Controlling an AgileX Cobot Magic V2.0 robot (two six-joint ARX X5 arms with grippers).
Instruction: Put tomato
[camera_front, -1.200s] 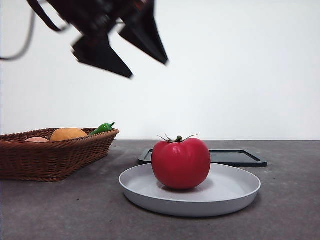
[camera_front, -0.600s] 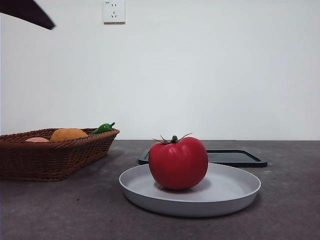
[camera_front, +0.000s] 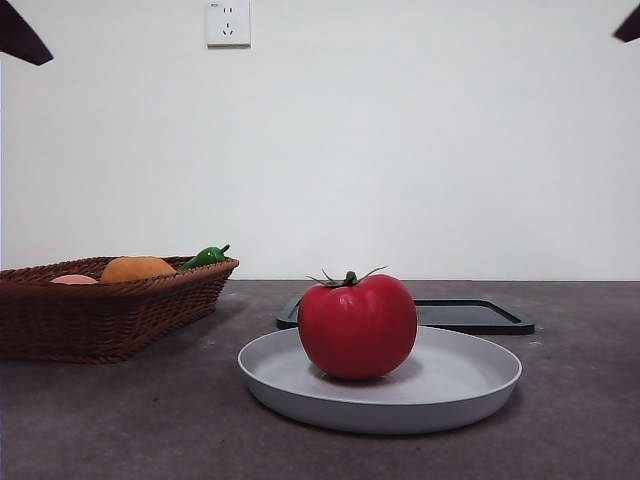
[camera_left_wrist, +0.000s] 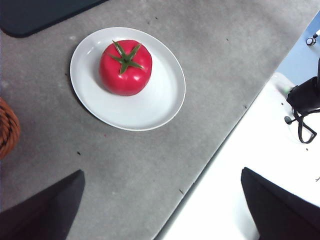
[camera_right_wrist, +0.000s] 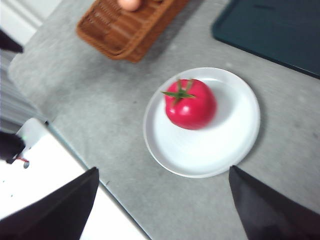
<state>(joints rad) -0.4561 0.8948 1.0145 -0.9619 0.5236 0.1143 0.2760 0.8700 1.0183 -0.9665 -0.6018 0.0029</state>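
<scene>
Tomato (camera_front: 357, 325): sits on the white plate (camera_front: 460, 385), left of the plate's middle, stem up, resting on its own with nothing touching it. The plate is the nearest thing on the table.
Tomato against the grippers: both grippers hang high above the table, well apart from the tomato; in each wrist view it lies far out beyond the jaw tips.
Left gripper (camera_left_wrist: 165, 205): jaws spread wide, nothing between them, touching nothing. Beneath it are the grey table (camera_left_wrist: 150, 165) and the white surface past the table's edge.
Right gripper (camera_right_wrist: 162, 202): jaws likewise spread wide and empty, touching nothing, above the table's near edge.
Front view: only a black tip shows at each top corner.
Wicker basket (camera_front: 110, 310): left of the plate and a little farther back, apart from it. It holds an orange round fruit (camera_front: 137, 268), a small green pepper (camera_front: 205, 256) at its far right rim, and a pale pink item barely showing at its left.
Black tray (camera_front: 470, 315): flat on the table just behind the plate.
Wall socket (camera_front: 228, 22): on the white wall at the far back.
</scene>
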